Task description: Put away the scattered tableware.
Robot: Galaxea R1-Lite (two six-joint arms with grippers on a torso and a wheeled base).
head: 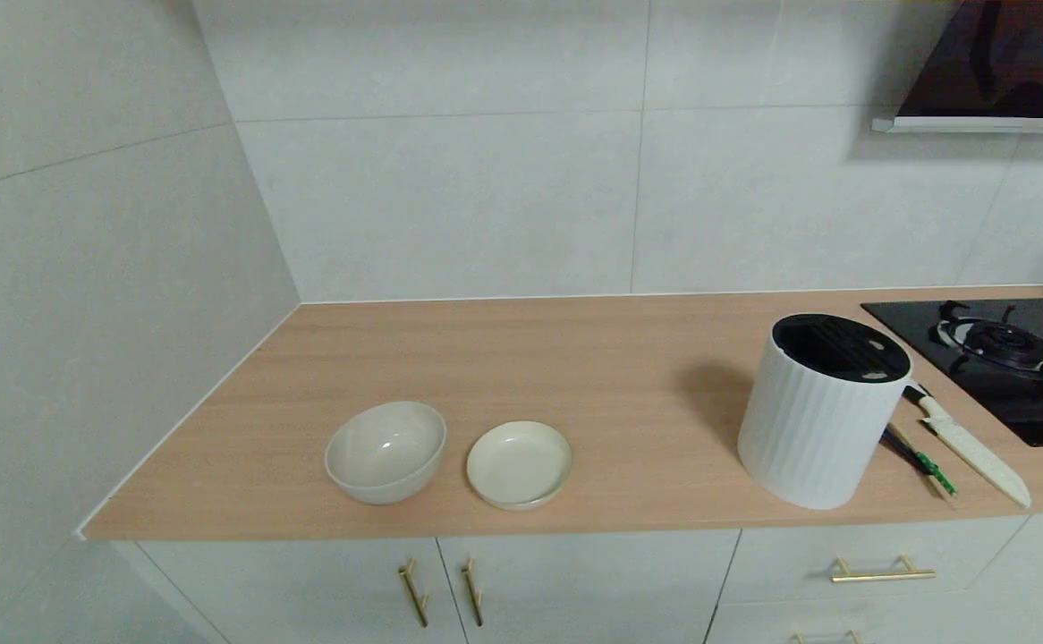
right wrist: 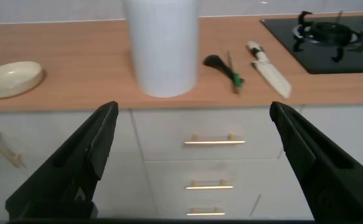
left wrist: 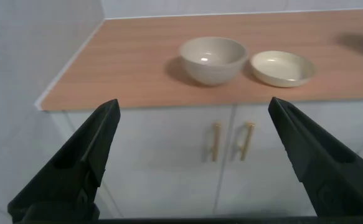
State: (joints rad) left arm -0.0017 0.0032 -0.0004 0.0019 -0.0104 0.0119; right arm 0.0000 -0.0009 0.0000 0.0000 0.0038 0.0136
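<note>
Both arms hang back off the front edge of the worktop (head: 530, 358), ahead of the cupboard doors. The left pincer (left wrist: 192, 104) and the right pincer (right wrist: 193, 107) are each spread wide, with nothing between their fingers.

The white ribbed holder (head: 821, 411) stands upright near the front edge, its dark slotted top open to view. It sits almost straight ahead of the right pincer. Lying flat just to the right of the holder are a dark utensil with a green band (head: 924, 461) and a white knife (head: 969, 447). The utensil's far end runs in against the holder's base. The knife lies a little further out, its handle up near the holder's rim and its blade running toward the front edge and away to the right. Seen from the right wrist, both lie with their long axes pointing roughly along the pincer's line of reach — so that arm is plainly the nearer one, and a grasp would likely need the wrist turned to close across the handle rather than along it.

Well to the left of the holder rests a shallow cream dish (head: 519, 463), and just beyond it on the same side a deeper bowl (head: 385, 450), the two close but apart. These face the left pincer.

Behind and to the right of the holder, a black hob (head: 996, 358) is set into the worktop.
</note>
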